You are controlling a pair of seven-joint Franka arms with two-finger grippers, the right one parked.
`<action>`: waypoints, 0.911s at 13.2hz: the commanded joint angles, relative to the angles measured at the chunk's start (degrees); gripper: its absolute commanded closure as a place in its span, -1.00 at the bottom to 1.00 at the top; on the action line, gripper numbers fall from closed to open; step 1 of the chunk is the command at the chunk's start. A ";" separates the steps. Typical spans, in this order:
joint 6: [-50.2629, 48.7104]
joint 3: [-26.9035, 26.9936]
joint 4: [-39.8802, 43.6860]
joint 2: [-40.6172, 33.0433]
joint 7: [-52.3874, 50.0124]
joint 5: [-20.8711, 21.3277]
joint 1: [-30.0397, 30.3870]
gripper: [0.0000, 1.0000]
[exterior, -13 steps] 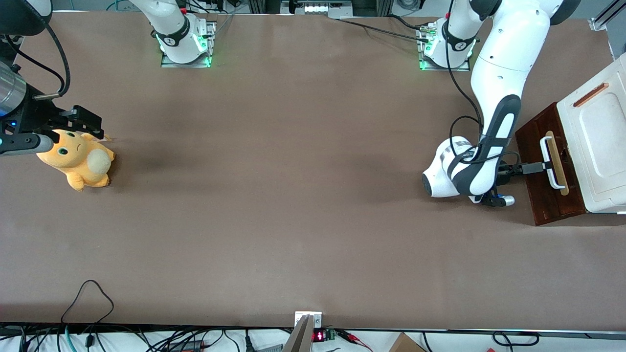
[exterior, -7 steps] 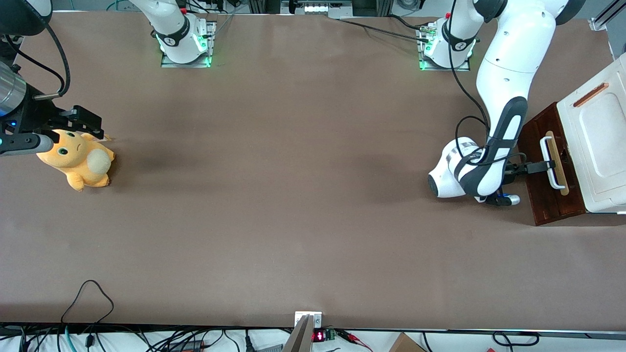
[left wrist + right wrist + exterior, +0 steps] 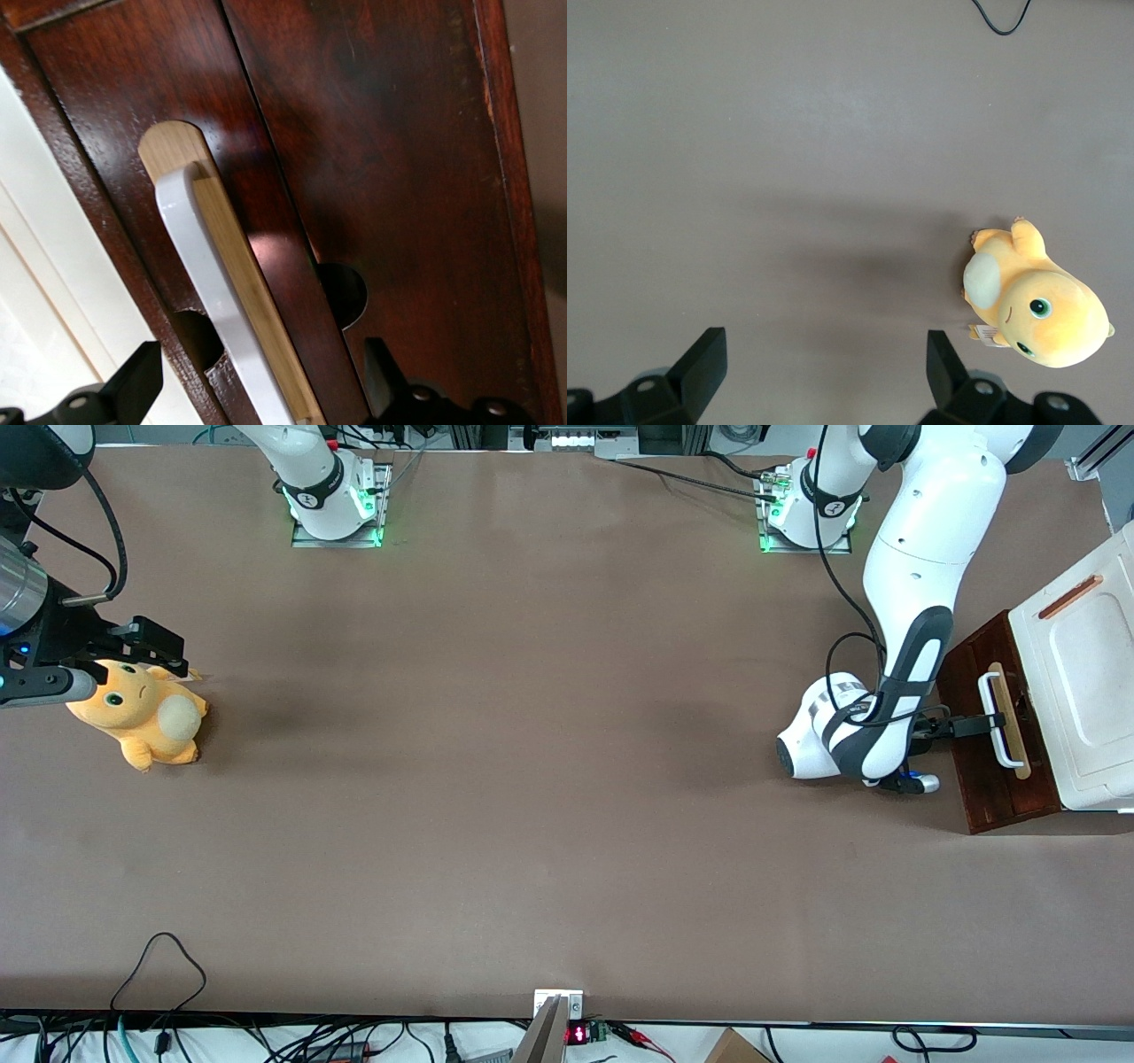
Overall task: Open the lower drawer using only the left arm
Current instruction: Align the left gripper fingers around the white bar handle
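The plush toy (image 3: 142,713) lies well apart from the gripper (image 3: 985,724), toward the parked arm's end of the table (image 3: 532,779), and plays no part in the task.

The left arm (image 3: 917,584) reaches down from its base and bends at the rounded wrist, so that the gripper points level at the drawer front rather than down at the table. This suits a horizontal pull.

The gripper sits at the white loop handle (image 3: 998,722), about midway along its length. In the wrist view the fingers (image 3: 133,381) are spread, one on each side of the handle (image 3: 221,310), not yet pressed against it. Straddling the bar lets the fingers shut on it.

The lower drawer (image 3: 983,762) stands directly ahead of the gripper, toward the working arm's end of the table. Its dark front appears flush, so the drawer is judged not yet drawn out. The pale wood strip (image 3: 248,292) lies under the handle, between the fingers.

The white panel (image 3: 1085,655) with its orange-brown bar (image 3: 1070,597) lies past the drawer front from the gripper and is not the target.
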 commanded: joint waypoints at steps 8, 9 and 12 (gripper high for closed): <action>0.24 -0.38 -0.34 0.01 -0.07 2.11 1.51 -0.87; 0.24 -0.38 -0.34 0.01 -0.07 2.20 1.86 -0.83; 0.24 -0.38 -0.34 -0.08 -0.07 2.37 2.30 -0.77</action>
